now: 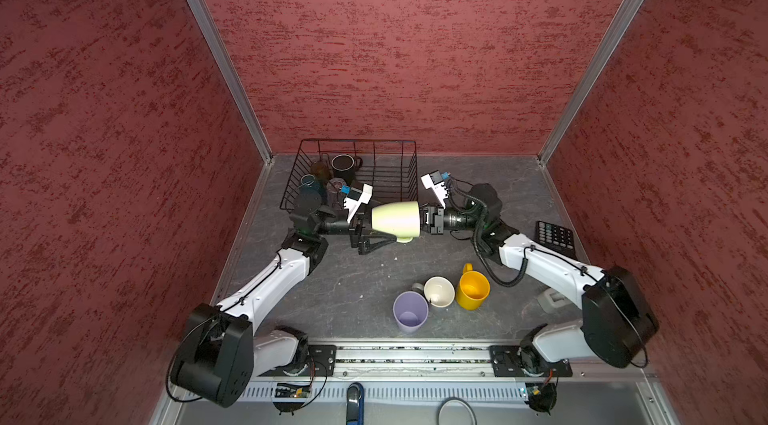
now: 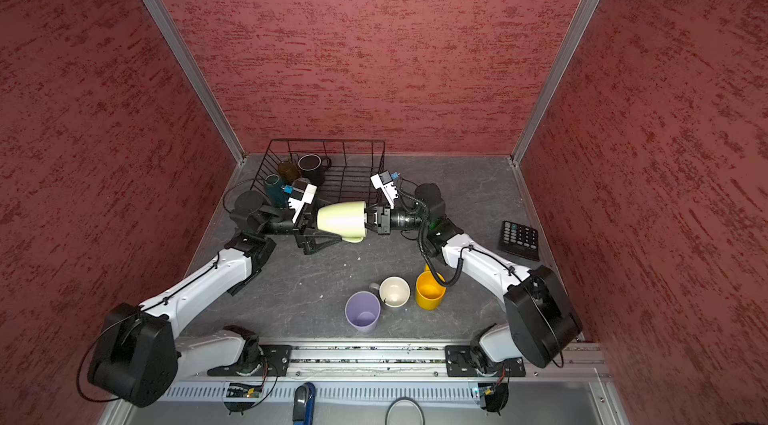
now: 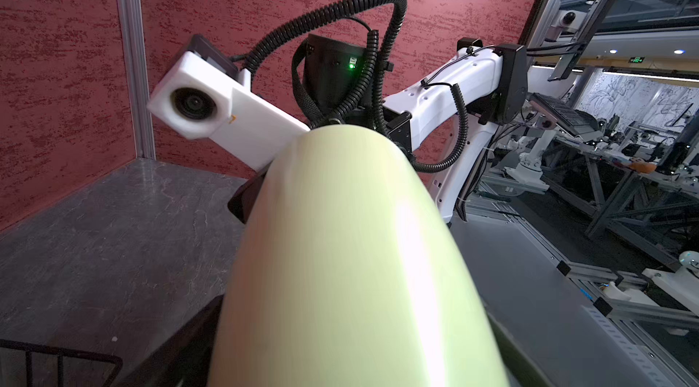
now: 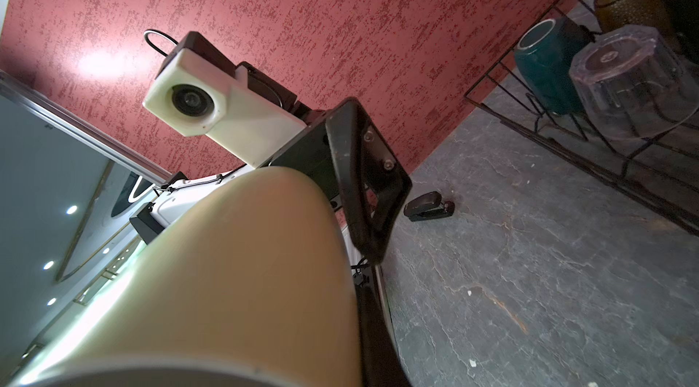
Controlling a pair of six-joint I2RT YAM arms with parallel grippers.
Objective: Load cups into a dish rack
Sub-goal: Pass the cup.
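Pale green mug (image 1: 399,217) horiz, rim twd right hand (image 1: 422,219), base twd left hand (image 1: 384,222).

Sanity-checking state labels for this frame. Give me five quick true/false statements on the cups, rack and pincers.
1. The right pincer grips the pale green mug at its open end. True.
2. The dish rack holds no cups. False: a black mug, amber tumbler, teal mug and clear glass are in it.
3. The yellow mug stands on the table, outside the rack. True.
4. The lilac tumbler lies on its side. False: it stands upright, mouth up.
5. The calculator is in the rack. False: it lies on the table.
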